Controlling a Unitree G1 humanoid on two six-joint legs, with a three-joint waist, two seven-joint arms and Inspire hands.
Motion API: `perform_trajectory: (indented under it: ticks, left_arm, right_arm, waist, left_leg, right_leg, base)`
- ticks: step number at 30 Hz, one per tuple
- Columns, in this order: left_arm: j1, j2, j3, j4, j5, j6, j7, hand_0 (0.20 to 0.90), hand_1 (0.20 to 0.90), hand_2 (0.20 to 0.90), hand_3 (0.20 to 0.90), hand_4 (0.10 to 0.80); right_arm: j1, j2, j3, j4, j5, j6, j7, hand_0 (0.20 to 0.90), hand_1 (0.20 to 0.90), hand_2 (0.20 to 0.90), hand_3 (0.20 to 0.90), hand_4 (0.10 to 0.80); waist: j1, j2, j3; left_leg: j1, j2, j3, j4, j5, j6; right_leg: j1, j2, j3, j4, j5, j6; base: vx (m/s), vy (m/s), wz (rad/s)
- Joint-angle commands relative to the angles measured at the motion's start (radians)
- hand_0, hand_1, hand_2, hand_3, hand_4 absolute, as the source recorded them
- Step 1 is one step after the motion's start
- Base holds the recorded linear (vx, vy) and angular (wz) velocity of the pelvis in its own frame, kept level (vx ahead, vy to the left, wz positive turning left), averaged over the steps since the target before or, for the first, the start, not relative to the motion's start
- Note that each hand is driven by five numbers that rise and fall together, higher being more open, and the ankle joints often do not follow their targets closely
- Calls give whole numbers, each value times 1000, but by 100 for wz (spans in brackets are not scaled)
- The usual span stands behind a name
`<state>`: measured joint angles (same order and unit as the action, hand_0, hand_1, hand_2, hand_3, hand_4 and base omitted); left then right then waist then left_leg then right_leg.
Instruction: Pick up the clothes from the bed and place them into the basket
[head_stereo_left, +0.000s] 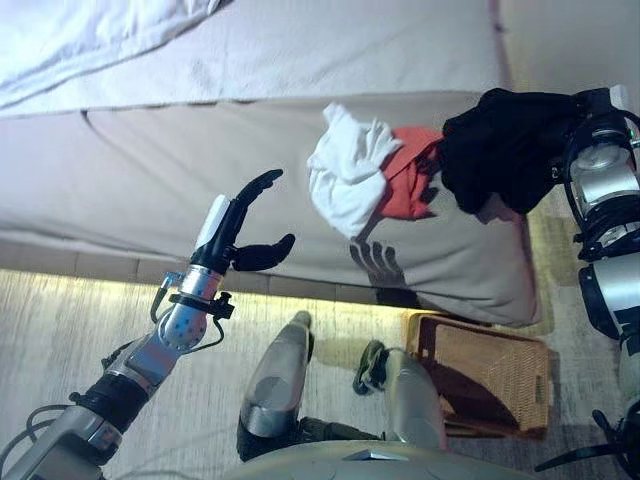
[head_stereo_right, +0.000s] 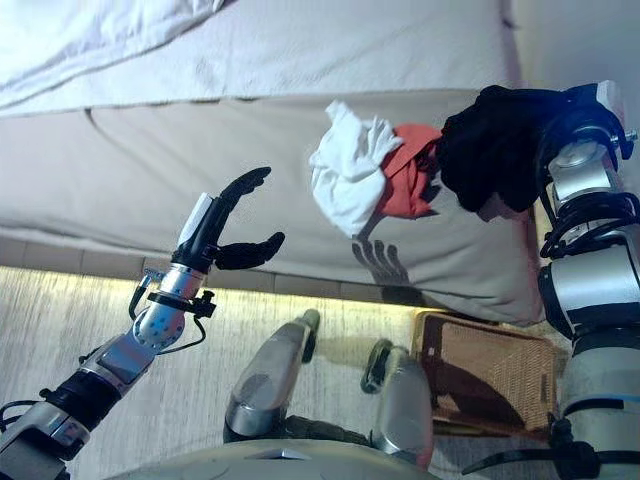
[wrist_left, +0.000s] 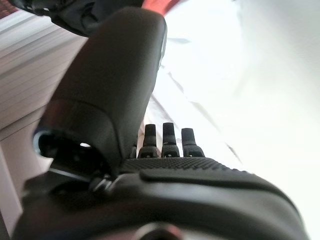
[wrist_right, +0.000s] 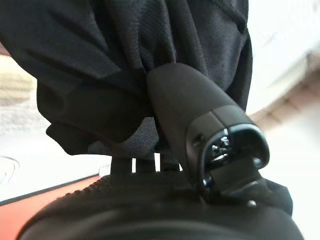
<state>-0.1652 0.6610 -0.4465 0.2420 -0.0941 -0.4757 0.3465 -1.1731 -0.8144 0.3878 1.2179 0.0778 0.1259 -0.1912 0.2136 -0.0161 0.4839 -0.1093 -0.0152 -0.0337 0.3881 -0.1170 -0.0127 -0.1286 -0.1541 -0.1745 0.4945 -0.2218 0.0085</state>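
Right hand was clamped on the bunched black cloth garment, left hand open and idle; carry should have cleared the bed edge before releasing over the brown woven wicker basket.

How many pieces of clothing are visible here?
3: a white garment and a red garment bunched together on the bed, and a black garment gripped by the right hand. More could lie underneath.

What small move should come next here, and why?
Probably the right hand should carry the black garment down over the wicker basket and release it. Its fingers are curled round the cloth, lifted at the bed corner, with the basket on the floor just below. The left hand hovers open, empty.
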Motion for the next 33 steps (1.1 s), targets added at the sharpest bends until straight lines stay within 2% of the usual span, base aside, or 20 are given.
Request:
perform_trajectory:
  ticks: [1,4,9,15,20,24,33]
  left_arm:
    - [58,-97,45,58,-184,-23,-39,900,900,900,900,800]
    - [66,-135,69,110,-212,-26,-54,900,900,900,900,800]
    - [61,-157,103,165,-228,-15,-70,900,900,900,900,800]
    - [23,-195,99,237,-233,-32,-106,900,900,900,900,800]
    - [11,-220,102,262,-203,-48,-111,900,900,900,900,800]
    - [2,-238,117,292,-197,-32,-110,900,900,900,900,800]
    - [16,-276,130,341,-163,-32,-114,900,900,900,900,800]
  right_arm:
    - [65,-149,46,-107,23,-115,-50,300,300,300,200,100]
    - [104,-171,16,-132,47,-131,-36,300,300,300,200,100]
    - [238,-234,-68,-253,101,-140,-20,300,300,300,200,100]
    - [409,-236,-188,-351,82,-177,-74,300,300,300,200,100]
    - [574,-198,-270,-517,75,-171,-159,300,300,300,200,100]
    - [752,-120,-383,-650,42,-179,-221,300,300,300,200,100]
    - [987,-38,-526,-713,22,-240,-209,300,300,300,200,100]
  waist:
    - [-70,-30,-301]
    - [-103,-37,-332]
    - [-168,-40,-373]
    - [-217,-51,-391]
    - [-276,-52,-391]
    - [-335,-42,-391]
    - [-416,-30,-407]
  left_leg:
    - [1,62,55,-63,-44,1]
    - [60,63,84,-154,-23,-4]
    - [149,75,112,-293,9,-9]
    - [204,86,133,-417,45,-19]
    - [222,92,170,-446,44,-17]
    - [246,98,208,-464,37,-12]
    - [283,102,281,-458,16,-7]
  right_leg:
    - [109,49,-32,-255,53,-25]
    - [137,53,3,-323,101,-2]
    - [163,56,73,-396,153,33]
    - [179,61,119,-487,212,61]
    - [168,70,180,-524,240,73]
    - [168,86,234,-537,247,79]
    - [163,108,312,-541,258,88]
  base:
    - [19,58,-21]
    - [-12,58,-17]
    - [12,37,-31]
    - [-16,-10,-31]
    - [-35,11,-23]
    - [-15,46,-30]
    - [-7,13,-21]
